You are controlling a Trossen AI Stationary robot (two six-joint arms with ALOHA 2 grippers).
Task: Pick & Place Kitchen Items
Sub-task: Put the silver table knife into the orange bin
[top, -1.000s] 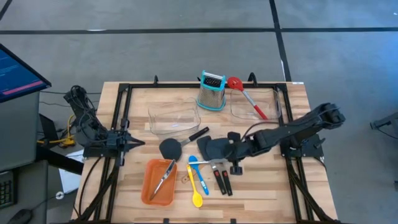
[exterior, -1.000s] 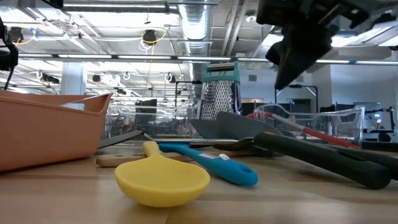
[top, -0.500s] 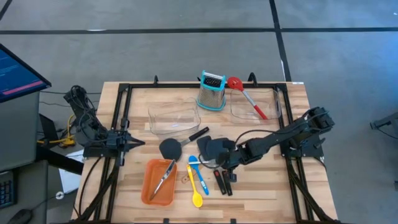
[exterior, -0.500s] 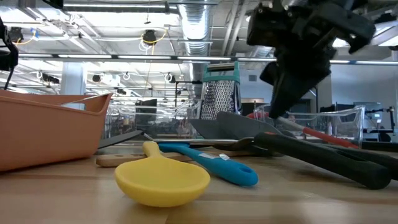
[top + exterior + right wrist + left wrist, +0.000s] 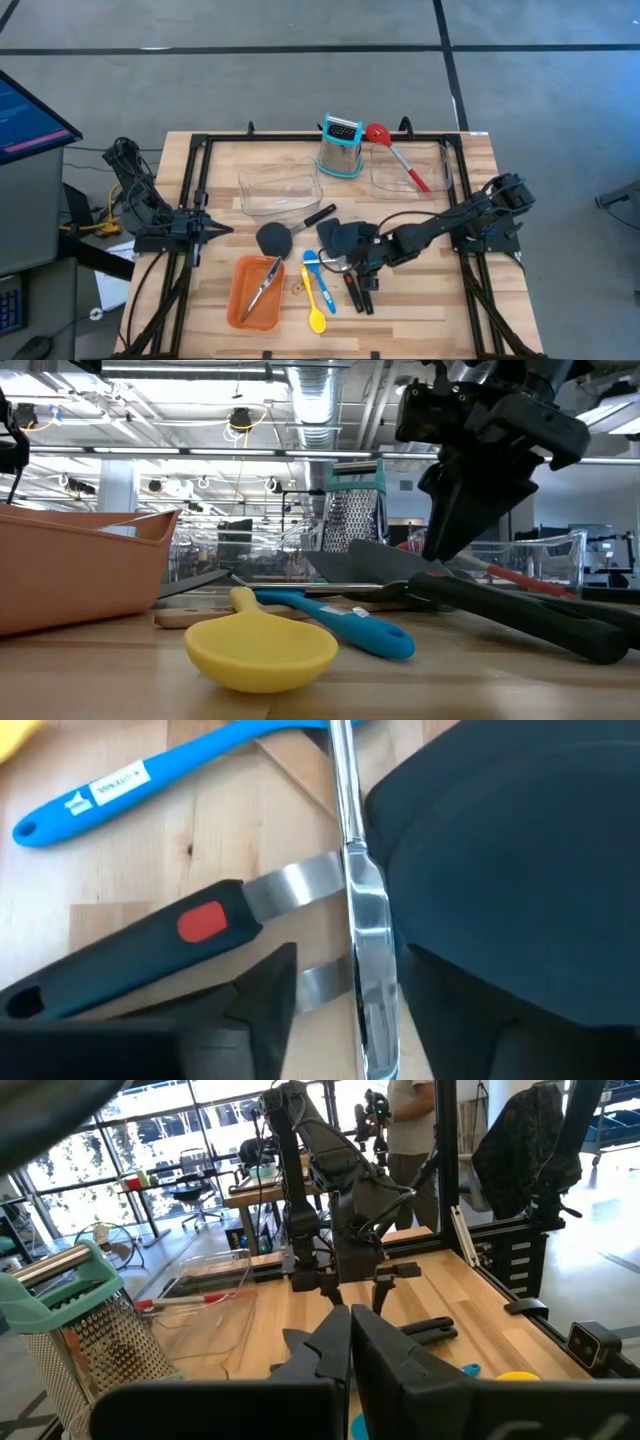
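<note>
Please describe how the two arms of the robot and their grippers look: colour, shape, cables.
Both arms are dark, almost black, built from slim jointed segments. The right gripper has two tapered black fingers. A black cable loops along the right arm. The left gripper ends in a narrow point; black and yellow cables bundle behind its base.

Surface: light wood planks, black frame. Tray orange. Spoons: one yellow, one blue. Slotted spoon red. Grater steel with teal trim. Spatula dark grey. Two more spatulas black-handled, red mark on one, steel necks.
</note>
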